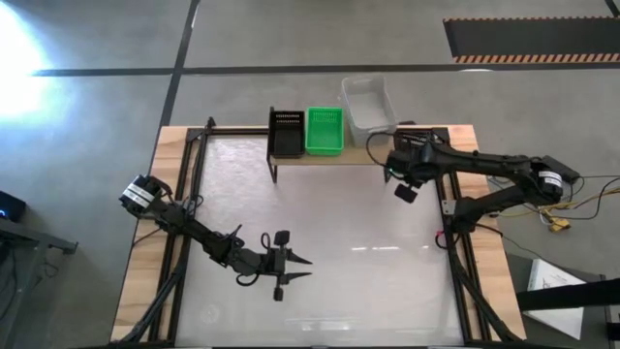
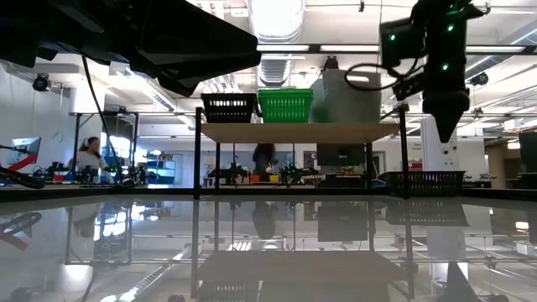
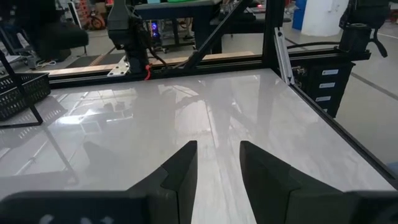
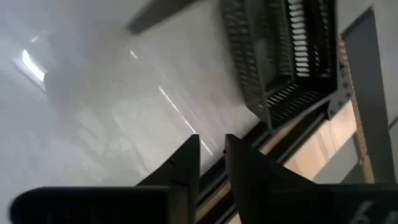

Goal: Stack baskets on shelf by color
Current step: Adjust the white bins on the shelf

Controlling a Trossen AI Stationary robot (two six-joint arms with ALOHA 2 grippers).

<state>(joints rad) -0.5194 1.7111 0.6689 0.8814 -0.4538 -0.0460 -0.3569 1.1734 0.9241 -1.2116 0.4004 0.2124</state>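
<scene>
Slotted black basket [image 4: 283, 56], glossy table [image 4: 93, 106]

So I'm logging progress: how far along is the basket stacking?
On the shelf sit black, green and white baskets. The right pincer hangs empty above a dark basket still on the table. The left pincer waits open.

The room is bright, lit by long ceiling lights [image 2: 277, 21]. The shiny tabletop [image 1: 320, 233] mirrors them as white streaks. A strong white glare sits at the high view's left edge. The right wrist view is blurry and smeared.
</scene>
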